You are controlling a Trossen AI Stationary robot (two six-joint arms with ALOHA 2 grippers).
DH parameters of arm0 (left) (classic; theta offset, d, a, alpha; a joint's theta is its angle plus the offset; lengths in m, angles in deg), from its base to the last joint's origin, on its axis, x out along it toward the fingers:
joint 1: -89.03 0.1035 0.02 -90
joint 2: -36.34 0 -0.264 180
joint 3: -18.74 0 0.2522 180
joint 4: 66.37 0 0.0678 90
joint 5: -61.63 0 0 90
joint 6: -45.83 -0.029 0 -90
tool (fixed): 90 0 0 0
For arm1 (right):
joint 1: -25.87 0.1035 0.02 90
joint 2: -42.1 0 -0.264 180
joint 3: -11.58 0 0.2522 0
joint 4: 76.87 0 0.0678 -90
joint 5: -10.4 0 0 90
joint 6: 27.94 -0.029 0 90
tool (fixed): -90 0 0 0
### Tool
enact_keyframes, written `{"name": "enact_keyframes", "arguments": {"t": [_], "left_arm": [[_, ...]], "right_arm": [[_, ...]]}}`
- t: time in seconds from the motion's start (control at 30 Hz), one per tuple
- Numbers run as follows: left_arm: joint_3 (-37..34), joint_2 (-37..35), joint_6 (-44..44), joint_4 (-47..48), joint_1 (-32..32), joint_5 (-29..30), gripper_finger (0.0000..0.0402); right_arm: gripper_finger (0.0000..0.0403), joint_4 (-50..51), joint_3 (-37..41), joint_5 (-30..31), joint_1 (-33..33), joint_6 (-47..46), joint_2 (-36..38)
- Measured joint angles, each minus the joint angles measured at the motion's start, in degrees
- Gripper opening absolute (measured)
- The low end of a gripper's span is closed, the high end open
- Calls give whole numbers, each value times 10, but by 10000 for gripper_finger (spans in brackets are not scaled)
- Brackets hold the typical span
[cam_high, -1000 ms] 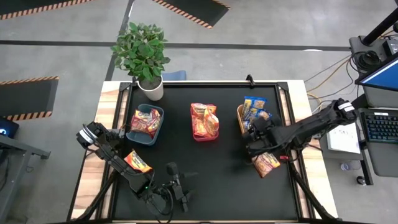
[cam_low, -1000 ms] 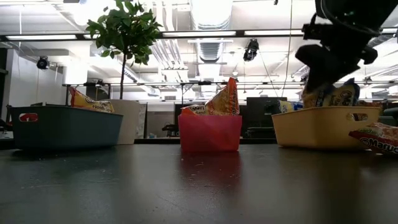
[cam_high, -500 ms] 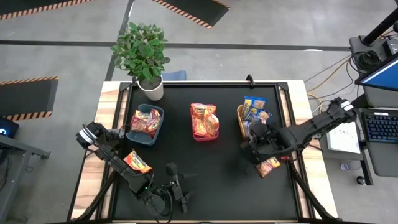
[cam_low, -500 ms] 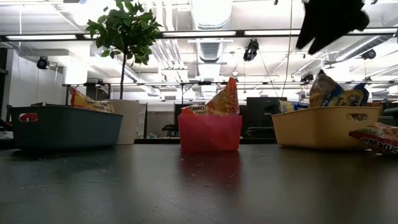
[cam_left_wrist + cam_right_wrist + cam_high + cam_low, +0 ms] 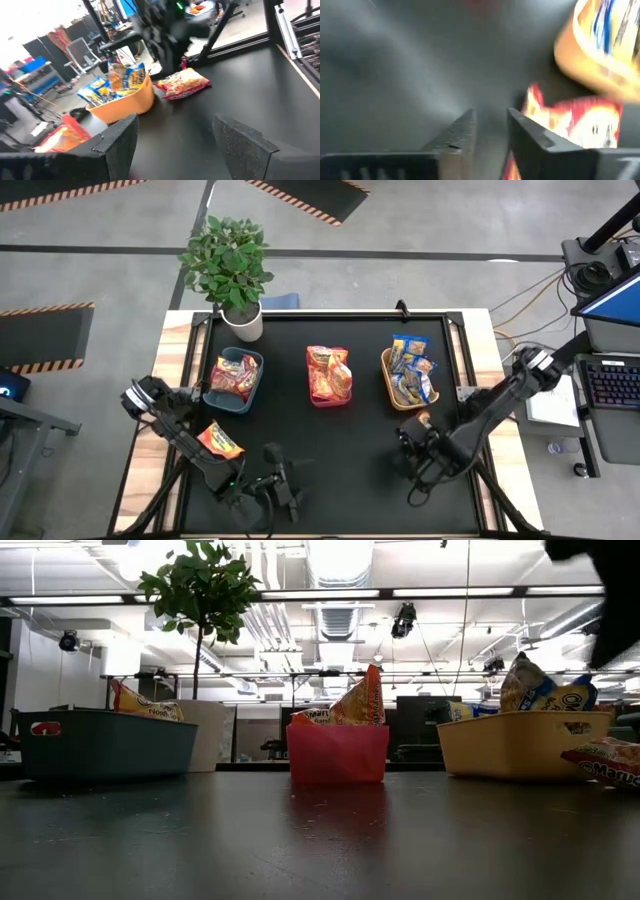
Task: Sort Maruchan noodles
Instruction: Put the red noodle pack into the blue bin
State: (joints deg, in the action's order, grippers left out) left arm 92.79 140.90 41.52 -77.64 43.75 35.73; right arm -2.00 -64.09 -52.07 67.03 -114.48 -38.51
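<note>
The red packet (image 5: 182,82) beside the tan bin (image 5: 405,390) looks light, crinkly, slippery; pinch an edge. Right gripper (image 5: 490,131) fingers nearly together, left gripper (image 5: 175,137) fingers apart, both empty.

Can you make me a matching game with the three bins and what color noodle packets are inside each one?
Bins:
1. teal bin
2. red bin
3. tan bin

Packets inside:
A. blue-and-yellow packets
B. orange packets
C. red-pink packets

Pairs: 1-C, 2-B, 3-A.
</note>
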Motion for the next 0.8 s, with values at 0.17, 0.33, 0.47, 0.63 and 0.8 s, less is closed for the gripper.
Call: {"name": "enact_keyframes", "arguments": {"t": [0.17,0.33,0.47,0.63,0.8], "left_arm": [[0,-25,-51,7,-17,69,239],[0,-58,-40,79,-20,74,239],[0,-65,-2,158,-20,74,239],[0,-70,66,260,-20,73,239],[0,-72,128,316,-20,50,239]], "right_arm": [[34,54,4,-92,5,-49,-45],[12,141,4,-116,5,-116,-76],[12,166,8,-115,5,-141,-100],[12,162,13,-115,5,-154,-139],[12,80,13,-102,4,-147,-169]]}}
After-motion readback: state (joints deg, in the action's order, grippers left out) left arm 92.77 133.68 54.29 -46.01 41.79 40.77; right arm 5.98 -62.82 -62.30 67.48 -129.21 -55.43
